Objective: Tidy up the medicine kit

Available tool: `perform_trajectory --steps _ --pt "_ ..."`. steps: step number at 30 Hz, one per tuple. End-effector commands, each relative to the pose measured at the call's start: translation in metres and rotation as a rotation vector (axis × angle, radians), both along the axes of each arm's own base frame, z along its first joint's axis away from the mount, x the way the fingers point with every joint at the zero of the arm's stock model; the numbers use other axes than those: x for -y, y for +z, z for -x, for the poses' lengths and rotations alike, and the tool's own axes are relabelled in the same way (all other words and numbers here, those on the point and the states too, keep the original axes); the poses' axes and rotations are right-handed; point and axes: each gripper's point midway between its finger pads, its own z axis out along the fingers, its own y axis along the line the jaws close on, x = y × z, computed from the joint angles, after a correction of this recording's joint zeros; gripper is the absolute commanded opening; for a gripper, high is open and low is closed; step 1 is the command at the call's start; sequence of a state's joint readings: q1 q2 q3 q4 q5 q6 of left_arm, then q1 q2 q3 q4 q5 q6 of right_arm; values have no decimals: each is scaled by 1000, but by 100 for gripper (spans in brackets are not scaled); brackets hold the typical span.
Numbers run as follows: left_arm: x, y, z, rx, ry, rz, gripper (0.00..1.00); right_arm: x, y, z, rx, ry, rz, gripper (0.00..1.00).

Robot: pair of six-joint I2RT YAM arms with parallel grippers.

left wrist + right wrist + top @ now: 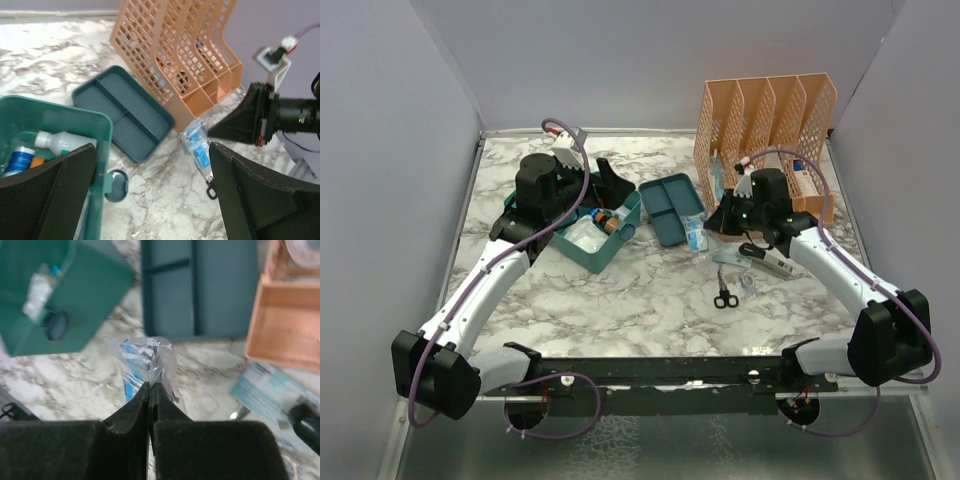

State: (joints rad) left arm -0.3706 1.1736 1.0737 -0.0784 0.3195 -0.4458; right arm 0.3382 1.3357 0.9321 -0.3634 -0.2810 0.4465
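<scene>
**Two robot arms over a marble table, one pinching a packet beside an open medicine kit**

A white table (pixel 650 310) with grey marble veining filled the scene, closed in by plain lavender-grey walls (pixel 620 60) at the back and both sides. A peach lattice organizer (pixel 765 120) stood upright at the far right of the table, against the back wall.

The teal medicine kit box (pixel 603 252) sat open, well to the left of the organizer, with a white bottle (pixel 57 142) and other small items inside. Its matching insert tray (pixel 670 208) lay flat and apart from the box, between the box and the organizer, just beside the organizer's base.

The left gripper (pixel 152 147) hovered over the box's corner nearest the organizer, its fingers (pixel 65 195) spread wide and holding nothing. The box lay under its left finger.

The right gripper (pixel 150 385) was low in front of the organizer, beside the near end of the tray and apart from the box. Its fingers were pressed together on the edge of a clear packet (pixel 145 360) with blue and white contents.

Black-handled scissors (pixel 724 290) lay on the table, nearer the arm bases than the organizer.
</scene>
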Motion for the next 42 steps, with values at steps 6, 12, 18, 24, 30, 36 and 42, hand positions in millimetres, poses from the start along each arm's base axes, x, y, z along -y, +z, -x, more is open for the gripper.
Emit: perform_trajectory --steps 6,12,18,24,30,36,42 --pt "11 -14 2 -99 -14 128 89 -61 117 -25 254 237 -296 1" --pt "-49 -19 -14 -112 351 69 81 -116 140 -39 313 303 -326 1" --pt "-126 39 -7 134 676 -50 82 -179 141 -46 321 362 -311 1" --pt "-150 87 4 274 754 -89 82 -240 125 -44 324 450 -265 1" --pt "-151 104 7 308 750 -91 82 -282 97 -57 340 518 -176 1" --pt "-155 104 11 306 762 -95 82 -300 65 -58 325 577 -107 1" --pt "-155 98 11 294 765 -100 82 -310 27 -39 263 632 -50 1"
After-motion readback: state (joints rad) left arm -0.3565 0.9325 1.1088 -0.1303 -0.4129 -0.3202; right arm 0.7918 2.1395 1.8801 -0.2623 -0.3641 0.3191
